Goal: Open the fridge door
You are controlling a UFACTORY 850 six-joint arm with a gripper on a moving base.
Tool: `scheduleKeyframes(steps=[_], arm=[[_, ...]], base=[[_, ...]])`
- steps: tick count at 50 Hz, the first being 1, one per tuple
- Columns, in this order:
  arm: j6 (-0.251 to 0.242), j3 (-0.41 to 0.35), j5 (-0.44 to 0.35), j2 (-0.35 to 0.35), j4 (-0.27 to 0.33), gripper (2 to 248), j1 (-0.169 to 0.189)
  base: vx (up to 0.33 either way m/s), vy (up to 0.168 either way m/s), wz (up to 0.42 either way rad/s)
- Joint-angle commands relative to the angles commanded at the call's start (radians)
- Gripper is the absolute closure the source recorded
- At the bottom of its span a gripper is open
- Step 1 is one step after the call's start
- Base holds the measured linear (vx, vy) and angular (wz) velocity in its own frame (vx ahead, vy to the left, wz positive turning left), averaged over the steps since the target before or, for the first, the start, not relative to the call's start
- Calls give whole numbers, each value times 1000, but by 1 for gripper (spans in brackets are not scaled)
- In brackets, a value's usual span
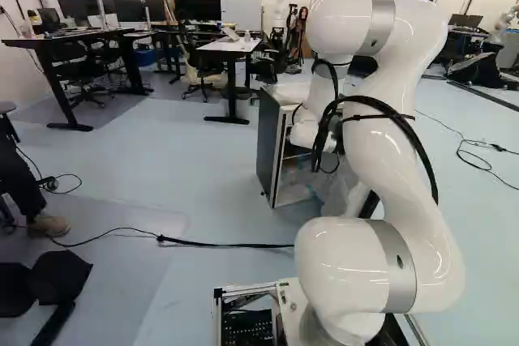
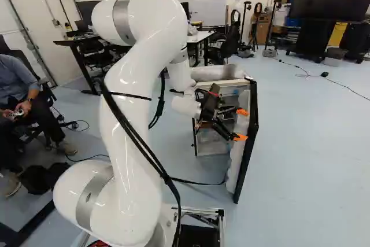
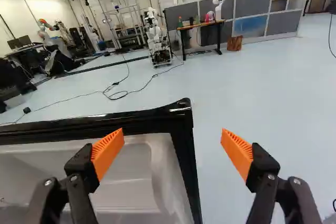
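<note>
The small fridge (image 2: pixel 215 73) stands ahead of the arm; its dark side shows in the left base view. Its door (image 2: pixel 247 143) stands swung out, with the white inner lining facing the gripper and a black frame around it. My gripper (image 2: pixel 240 124) is at the inner side of the door, level with its upper part. In the wrist view the gripper (image 3: pixel 172 149) is open, its orange pads wide apart. The black corner of the door frame (image 3: pixel 181 109) lies between and ahead of the fingers, nearer one of them. Whether that finger touches the lining, I cannot tell.
A black cable (image 1: pixel 219 243) crosses the floor before the fridge. A seated person (image 2: pixel 23 93) is at the left of the right base view. Desks (image 1: pixel 231 48) and chairs stand behind. Another robot (image 3: pixel 157 40) stands farther off, past a cable on the floor.
</note>
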State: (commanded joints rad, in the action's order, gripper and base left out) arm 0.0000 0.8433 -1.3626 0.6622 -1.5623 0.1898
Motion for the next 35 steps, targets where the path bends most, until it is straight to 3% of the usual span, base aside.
scheduleKeyframes(steps=[17,25,35], arm=[[0,3,0,2,104,3,5],[0,15,0,8,150,3,30],[0,33,0,17,162,3,72]], base=[[0,0,0],[0,0,0],[0,0,0]])
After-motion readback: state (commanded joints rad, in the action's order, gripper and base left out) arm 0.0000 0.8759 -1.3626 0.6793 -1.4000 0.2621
